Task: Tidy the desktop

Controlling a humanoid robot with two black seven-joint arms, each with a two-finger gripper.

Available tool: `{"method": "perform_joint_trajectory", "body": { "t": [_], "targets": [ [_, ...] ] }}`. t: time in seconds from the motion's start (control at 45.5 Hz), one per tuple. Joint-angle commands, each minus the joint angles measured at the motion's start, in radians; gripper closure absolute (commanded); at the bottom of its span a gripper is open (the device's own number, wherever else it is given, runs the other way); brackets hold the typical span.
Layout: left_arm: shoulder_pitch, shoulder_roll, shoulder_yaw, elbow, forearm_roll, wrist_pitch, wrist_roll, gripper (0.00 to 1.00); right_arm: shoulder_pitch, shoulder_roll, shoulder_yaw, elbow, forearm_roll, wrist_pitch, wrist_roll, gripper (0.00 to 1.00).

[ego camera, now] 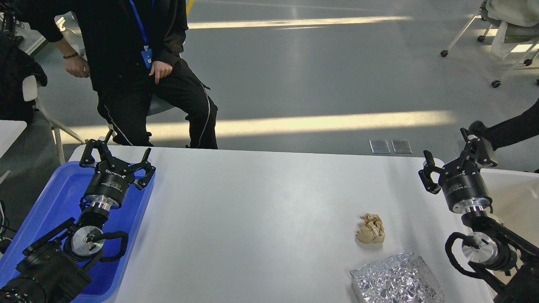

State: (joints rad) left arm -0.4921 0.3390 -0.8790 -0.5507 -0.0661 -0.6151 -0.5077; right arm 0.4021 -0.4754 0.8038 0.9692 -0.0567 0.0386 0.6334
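**Both arms raised, two scraps lying on the desk**

You are looking down on the white desk (261, 219), which fills the middle of the view from the near edge to its far edge in front of the grey floor.

Your left gripper (117, 158) hangs over the far right part of the blue tray (50, 202), which sits at the left end of the desk. Its fingers (90, 153) are spread wide apart and hold nothing.

Your right gripper (454, 158) is up at the far right corner of the desk, beside the pale bin (516, 198) that shows at the right edge. Its fingers (427, 174) are also spread wide, with nothing between them.

Two loose things lie on the right half of the desk, nearer to your right arm than your left. A crumpled tan paper ball (371, 229) rests on the bare surface. Just nearer to you and slightly right of it lies a crinkled sheet of silver foil (396, 280), reaching close to the near edge. The two are close but not touching, and neither gripper touches either.

Beyond the far left of the desk a person in black clothes (143, 71) with a blue lanyard sits facing you.
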Motion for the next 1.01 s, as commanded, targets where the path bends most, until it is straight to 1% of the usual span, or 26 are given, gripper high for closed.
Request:
{"method": "perform_joint_trajectory", "body": {
  "t": [0.0, 0.417, 0.637, 0.988],
  "targets": [
    [0.0, 0.0, 0.0, 0.0, 0.0, 0.0, 0.002, 0.0, -0.002, -0.002, 0.0, 0.0, 0.0, -0.003, 0.0, 0.0],
    [0.003, 0.0, 0.0, 0.0, 0.002, 0.0, 0.0, 0.0, -0.003, -0.003, 0.003, -0.007, 0.0, -0.008, 0.0, 0.0],
    [0.003, 0.0, 0.0, 0.0, 0.002, 0.0, 0.0, 0.0, -0.005, -0.019, 0.014, -0.001, 0.0, 0.006, 0.0, 0.0],
    [0.0, 0.0, 0.0, 0.0, 0.002, 0.0, 0.0, 0.0, 0.034, -0.042, -0.005, 0.0, 0.0, 0.006, 0.0, 0.0]
  ]
}}
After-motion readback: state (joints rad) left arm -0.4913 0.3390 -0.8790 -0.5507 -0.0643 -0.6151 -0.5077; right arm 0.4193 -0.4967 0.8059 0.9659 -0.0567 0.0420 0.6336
